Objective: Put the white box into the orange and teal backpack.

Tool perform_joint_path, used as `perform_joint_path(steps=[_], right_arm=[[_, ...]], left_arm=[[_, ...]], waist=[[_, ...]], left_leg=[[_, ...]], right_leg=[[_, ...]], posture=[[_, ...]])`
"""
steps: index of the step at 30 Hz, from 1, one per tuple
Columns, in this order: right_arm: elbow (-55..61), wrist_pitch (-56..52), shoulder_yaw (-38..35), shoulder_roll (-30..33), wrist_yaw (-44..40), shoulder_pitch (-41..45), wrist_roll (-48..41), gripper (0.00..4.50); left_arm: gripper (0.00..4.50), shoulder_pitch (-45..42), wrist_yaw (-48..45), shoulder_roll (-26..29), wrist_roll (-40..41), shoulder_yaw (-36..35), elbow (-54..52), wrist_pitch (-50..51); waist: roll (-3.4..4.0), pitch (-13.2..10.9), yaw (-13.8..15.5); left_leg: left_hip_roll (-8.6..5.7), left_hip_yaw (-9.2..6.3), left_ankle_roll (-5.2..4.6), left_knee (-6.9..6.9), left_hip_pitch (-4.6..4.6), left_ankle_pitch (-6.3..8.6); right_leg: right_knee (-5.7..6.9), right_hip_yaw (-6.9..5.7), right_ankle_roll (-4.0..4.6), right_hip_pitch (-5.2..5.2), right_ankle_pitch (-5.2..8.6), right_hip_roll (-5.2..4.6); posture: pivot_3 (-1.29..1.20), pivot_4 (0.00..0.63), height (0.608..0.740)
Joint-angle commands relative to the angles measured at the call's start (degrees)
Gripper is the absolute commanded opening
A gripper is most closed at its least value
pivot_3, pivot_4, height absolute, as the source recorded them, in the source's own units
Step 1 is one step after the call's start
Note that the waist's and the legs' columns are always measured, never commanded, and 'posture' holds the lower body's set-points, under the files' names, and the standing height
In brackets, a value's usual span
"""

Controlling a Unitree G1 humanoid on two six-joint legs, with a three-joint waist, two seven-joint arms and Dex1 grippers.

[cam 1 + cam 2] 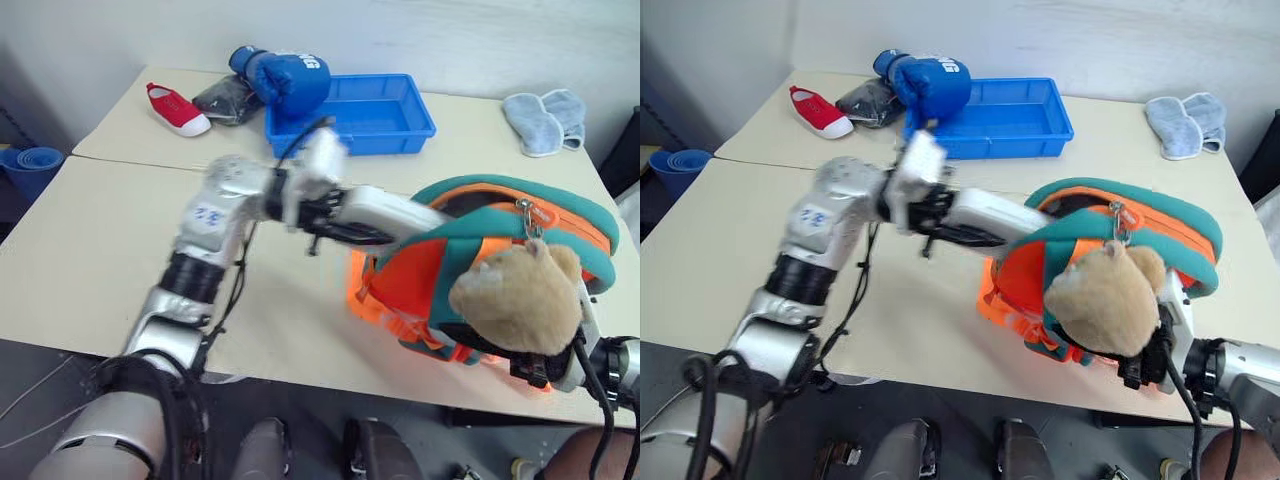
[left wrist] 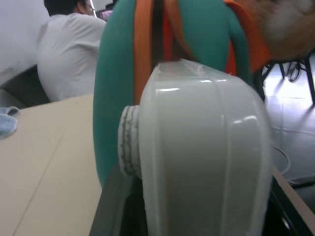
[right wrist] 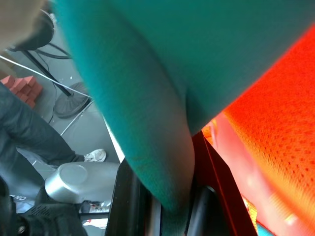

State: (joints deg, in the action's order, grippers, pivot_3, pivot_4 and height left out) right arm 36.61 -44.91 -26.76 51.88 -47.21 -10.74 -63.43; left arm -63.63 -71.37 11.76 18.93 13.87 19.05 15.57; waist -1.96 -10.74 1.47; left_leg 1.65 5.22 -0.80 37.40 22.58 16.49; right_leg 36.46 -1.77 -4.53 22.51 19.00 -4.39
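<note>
While the white box [image 1: 385,212] sits mid-frame, clamped in the left gripper [image 1: 345,218], its far end meets the mouth of the orange and teal backpack [image 1: 500,260] at right of centre. Right gripper [image 3: 167,206], lower right, fingers together on a teal strap, props the bag up. Box looks rigid, light, smooth plastic: likely slippery, best held across its narrow end. Bag is soft; its opening may sag unless held.
</note>
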Motion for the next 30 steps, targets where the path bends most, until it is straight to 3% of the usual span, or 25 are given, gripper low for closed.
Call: perform_joint_path(steps=[1, 2, 4, 9, 11, 13, 17, 19, 30], right_arm=[[2.01, 0.75, 1.68, -1.40, 2.17, 1.67, -0.46, 0.01], [2.24, 0.41, 2.00, -1.54, 2.57, 1.69, -0.66, 0.01], [2.68, 0.11, 2.34, -1.77, 3.28, 1.61, -0.98, 0.00], [3.72, 1.45, 1.93, -4.50, 7.40, 0.98, -0.65, 0.00], [4.22, 2.12, 1.74, -5.78, 8.81, 0.66, 0.15, 0.00], [4.50, 2.30, 1.73, -6.27, 9.43, 0.55, 0.37, 0.00], [4.10, 1.35, 2.19, -6.06, 9.31, -0.25, -0.96, 0.00], [3.84, 1.46, 2.46, -5.55, 8.81, -0.20, -0.16, 0.00], [1.52, 1.10, 6.13, -4.76, 8.46, 4.17, 1.96, 0.00]], left_arm=[[1.24, -3.01, 5.86, -7.60, -3.71, 3.70, 4.33, 1.20], [1.24, -2.49, 5.00, -7.55, -5.46, 4.98, 4.81, -1.09], [1.97, -1.79, 7.06, -7.61, -9.08, 5.77, 5.86, -6.72], [3.39, 1.70, 4.66, -8.78, 1.24, -2.59, 1.38, -2.70], [4.07, 2.52, -2.20, -5.03, 3.96, -5.60, 1.53, -6.37], [4.47, 1.90, -7.88, -1.08, 4.29, -6.91, 3.83, -9.24], [4.47, -1.10, -18.70, 10.58, 2.16, -8.43, 13.34, -13.18], [4.47, -0.93, -20.58, 12.44, 1.76, -8.27, 13.86, -15.58], [4.47, 4.07, -15.19, 8.52, 10.87, -7.94, -11.57, -12.32]], waist=[[0.01, 0.01, -0.11], [0.05, 0.03, -0.28], [0.11, 0.01, -0.73], [0.13, 0.02, -0.95], [0.14, 0.01, -1.34], [0.19, 0.00, -1.86], [0.22, 0.02, -1.81], [0.23, 0.02, -1.67], [0.24, 0.03, -0.49]], left_leg=[[-0.01, 0.05, 0.00, 0.01, 0.02, 0.00], [-0.02, 0.08, -0.01, -0.01, 0.04, 0.01], [-0.03, 0.16, -0.02, -0.07, 0.01, 0.01], [0.03, 0.11, -0.13, -0.09, -0.18, -0.01], [0.02, 0.11, -0.12, -0.10, -0.18, -0.02], [0.02, 0.14, 0.08, -0.12, -0.17, -0.14], [0.03, 0.18, 0.21, -0.16, -0.23, -0.21], [0.02, 0.19, 0.17, -0.16, -0.24, -0.19], [-0.02, 0.06, -0.30, 0.62, 0.39, 0.14]], right_leg=[[-0.06, 0.04, -0.02, 0.01, -0.01, -0.01], [-0.13, 0.07, -0.06, 0.00, -0.03, -0.01], [-0.18, 0.21, -0.10, 0.06, -0.05, 0.02], [0.09, 0.26, -0.07, 0.04, -0.05, 0.03], [0.14, 0.29, -0.07, 0.04, -0.04, 0.01], [0.16, 0.32, -0.06, 0.09, -0.04, 0.03], [0.18, 0.30, -0.02, 0.10, -0.02, 0.10], [0.16, 0.30, -0.02, 0.09, -0.02, 0.09], [0.08, 0.20, -0.36, 0.08, -0.20, -0.10]], posture=[[0.00, 0.150, 0.740], [0.00, 0.150, 0.740], [0.00, 0.150, 0.740], [0.00, 0.150, 0.740], [0.00, 0.150, 0.740], [0.00, 0.150, 0.740], [0.00, 0.150, 0.740], [0.00, 0.150, 0.740], [0.00, 0.150, 0.740]])
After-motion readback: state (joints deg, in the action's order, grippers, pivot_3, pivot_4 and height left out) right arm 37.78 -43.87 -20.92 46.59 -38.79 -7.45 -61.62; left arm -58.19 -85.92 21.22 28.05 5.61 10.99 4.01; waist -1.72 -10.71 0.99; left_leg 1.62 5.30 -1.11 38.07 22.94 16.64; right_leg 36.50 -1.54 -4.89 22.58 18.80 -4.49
